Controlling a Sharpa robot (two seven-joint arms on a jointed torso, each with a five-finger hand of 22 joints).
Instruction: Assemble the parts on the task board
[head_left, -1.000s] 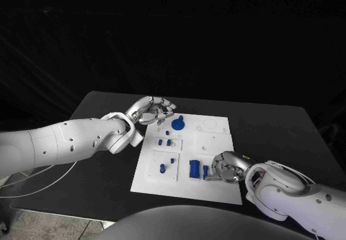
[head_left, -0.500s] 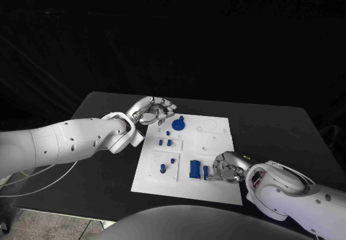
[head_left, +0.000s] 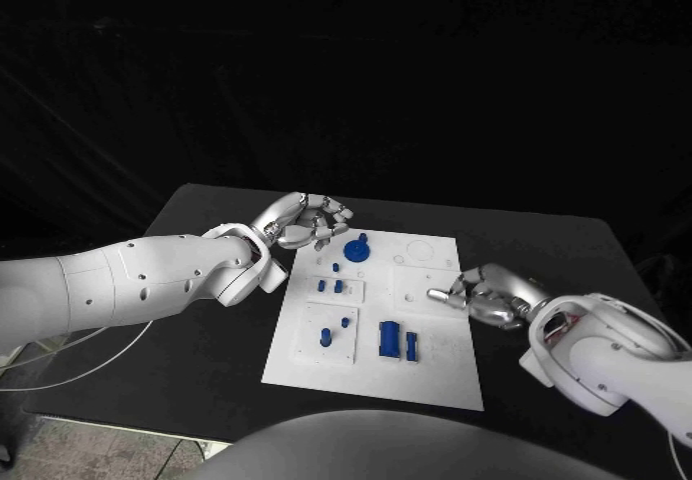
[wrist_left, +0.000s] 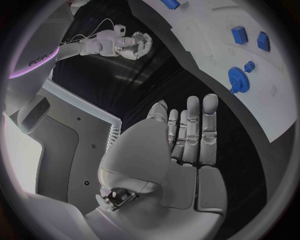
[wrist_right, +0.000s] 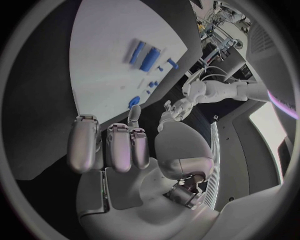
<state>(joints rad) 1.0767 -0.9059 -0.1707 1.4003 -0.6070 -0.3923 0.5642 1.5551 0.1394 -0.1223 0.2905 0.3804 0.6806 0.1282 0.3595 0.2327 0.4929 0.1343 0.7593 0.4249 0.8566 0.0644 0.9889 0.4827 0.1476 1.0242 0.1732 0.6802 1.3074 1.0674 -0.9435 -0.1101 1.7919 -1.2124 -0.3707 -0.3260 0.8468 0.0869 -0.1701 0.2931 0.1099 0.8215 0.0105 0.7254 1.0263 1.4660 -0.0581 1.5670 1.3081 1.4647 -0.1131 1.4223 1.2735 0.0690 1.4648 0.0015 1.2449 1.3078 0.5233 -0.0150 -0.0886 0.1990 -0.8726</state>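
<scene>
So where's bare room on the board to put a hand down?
The task board is bare along its near edge, in front of the two upright blue blocks. The far right corner, beyond the right hand, holds only empty outlines. It's crowded at the far left, around the blue gear beside the left hand.

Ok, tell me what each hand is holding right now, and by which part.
Nothing is held. The left hand hangs beside the task board, fingers empty. The right hand hangs at its right edge, fingers curled, empty.
</scene>
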